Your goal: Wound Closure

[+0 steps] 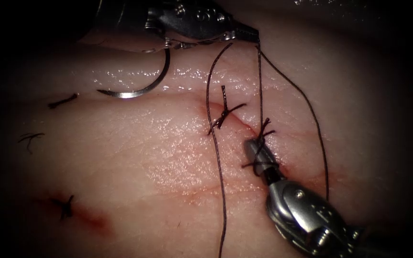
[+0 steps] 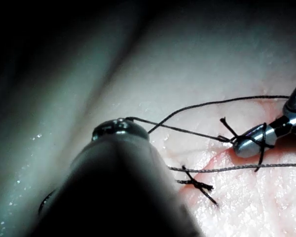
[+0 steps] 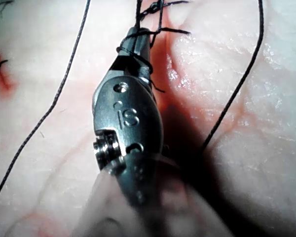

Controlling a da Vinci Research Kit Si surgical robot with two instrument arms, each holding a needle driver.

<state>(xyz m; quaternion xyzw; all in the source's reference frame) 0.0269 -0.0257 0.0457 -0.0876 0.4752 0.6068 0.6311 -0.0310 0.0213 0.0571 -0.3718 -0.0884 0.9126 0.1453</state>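
My left tool point(image 1: 254, 36) reaches in from above, jaws shut on the thread point(image 1: 260, 81). One strand runs taut down to the stitch point(image 1: 265, 129) on the cut point(image 1: 244, 125). My right tool point(image 1: 252, 145) comes from the lower right with its tip at that stitch, thread wound around its shut jaws point(image 3: 137, 37); it seems to grip the thread there. The curved needle point(image 1: 139, 88) hangs free over the tissue left of the cut, its upper end beneath the left tool, held by neither tool and not in the tissue. In the left wrist view the thread leaves my left tool point(image 2: 121, 128) toward the right tool point(image 2: 241, 145).
A finished knot point(image 1: 224, 114) sits on the cut just left of the current stitch. A loose strand point(image 1: 218, 167) trails down, another point(image 1: 319, 138) arcs to the right. Cut thread ends point(image 1: 63, 100) and an older stitch with red fluid point(image 1: 65, 206) lie far left.
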